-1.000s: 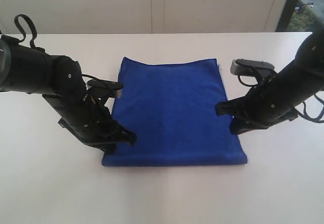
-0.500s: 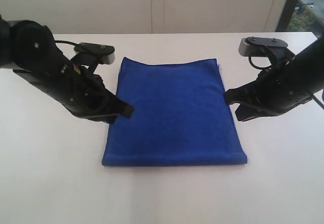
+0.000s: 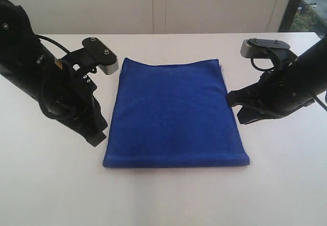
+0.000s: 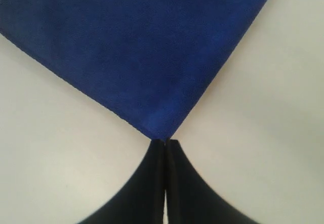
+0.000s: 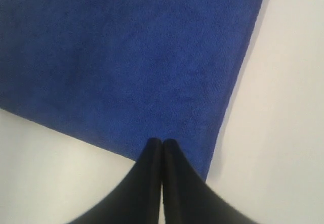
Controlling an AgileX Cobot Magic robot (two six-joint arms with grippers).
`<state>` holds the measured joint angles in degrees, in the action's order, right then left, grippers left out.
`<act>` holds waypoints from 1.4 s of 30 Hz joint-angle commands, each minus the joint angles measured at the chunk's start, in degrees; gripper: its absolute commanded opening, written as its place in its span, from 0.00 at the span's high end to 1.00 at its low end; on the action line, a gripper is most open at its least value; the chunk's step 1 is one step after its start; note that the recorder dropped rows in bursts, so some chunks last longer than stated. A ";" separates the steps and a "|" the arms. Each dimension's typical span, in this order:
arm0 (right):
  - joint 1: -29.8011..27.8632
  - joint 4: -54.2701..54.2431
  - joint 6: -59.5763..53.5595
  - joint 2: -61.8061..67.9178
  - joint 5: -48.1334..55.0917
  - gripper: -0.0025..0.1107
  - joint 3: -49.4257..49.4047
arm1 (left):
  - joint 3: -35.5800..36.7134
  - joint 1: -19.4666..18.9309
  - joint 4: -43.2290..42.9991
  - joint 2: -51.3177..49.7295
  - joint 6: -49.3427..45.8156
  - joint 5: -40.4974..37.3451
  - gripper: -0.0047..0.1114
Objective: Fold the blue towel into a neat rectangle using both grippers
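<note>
The blue towel (image 3: pixel 173 114) lies flat on the white table as a folded rectangle, its fold along the near edge. My left gripper (image 3: pixel 97 137) points down beside the towel's left edge, close to the near-left corner. It is shut and holds nothing. In the left wrist view its tips (image 4: pixel 166 143) meet just short of a towel corner (image 4: pixel 159 130). My right gripper (image 3: pixel 234 109) hovers at the towel's right edge, shut and empty. In the right wrist view its tips (image 5: pixel 162 143) sit over the blue towel (image 5: pixel 126 57) near a corner.
The white table (image 3: pixel 163 195) stretches all round the towel. A pale wall runs behind the table's far edge (image 3: pixel 163 33), and a window strip (image 3: pixel 306 6) shows at the far right.
The left arm rose from the near-left corner, swung back, and now points down beside the left edge. The right arm lifted off the towel's right edge, then stayed nearly still. The towel has not moved.
</note>
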<state>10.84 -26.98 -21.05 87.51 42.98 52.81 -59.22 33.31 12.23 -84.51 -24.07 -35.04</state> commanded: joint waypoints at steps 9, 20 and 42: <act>-0.02 -0.30 -0.76 -0.58 0.31 0.98 -0.29 | 0.49 0.08 0.09 0.53 -0.41 -1.09 0.96; -0.02 -0.30 -0.76 -0.58 0.31 0.98 -0.29 | 0.49 0.08 0.09 0.53 -0.41 -1.09 0.96; -0.02 -0.30 -0.76 -0.58 0.31 0.98 -0.29 | 0.61 0.08 0.09 0.42 -4.86 -1.45 0.96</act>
<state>10.84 -26.98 -21.05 87.51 42.98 52.81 -59.22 33.31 12.23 -84.51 -28.72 -35.04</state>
